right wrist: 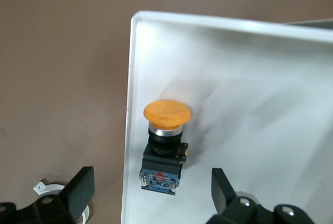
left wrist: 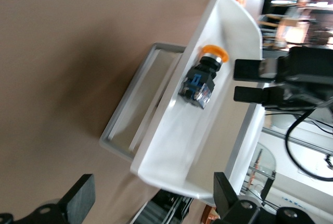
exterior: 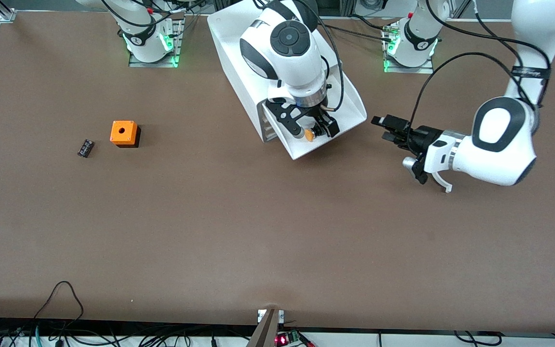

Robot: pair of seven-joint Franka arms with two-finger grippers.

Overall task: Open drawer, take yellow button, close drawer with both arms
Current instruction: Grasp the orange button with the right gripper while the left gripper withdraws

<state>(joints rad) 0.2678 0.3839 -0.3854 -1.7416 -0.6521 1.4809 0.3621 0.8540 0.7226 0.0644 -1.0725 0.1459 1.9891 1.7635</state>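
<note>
One button (right wrist: pixel 163 143) lies on its side in the pulled-out white drawer (exterior: pixel 350 113) of one white cabinet (exterior: pixel 231 53), which sits on the brown tabletop (exterior: pixel 258 231) between the two arm bases. Its orange cap sits clear of the drawer's side wall; no writing on it can be read.

The right claw (exterior: pixel 317 129) hangs over the open drawer just above the button, fingers spread wide with nothing between them. The left claw (exterior: pixel 387 129) hovers over the tabletop just beside the drawer's front corner, toward the left arm's end, also parted and empty.

Toward the right arm's end sit one orange cube (exterior: pixel 124 133) with a round hole on top and, close beside it, one small black part (exterior: pixel 85 148).
</note>
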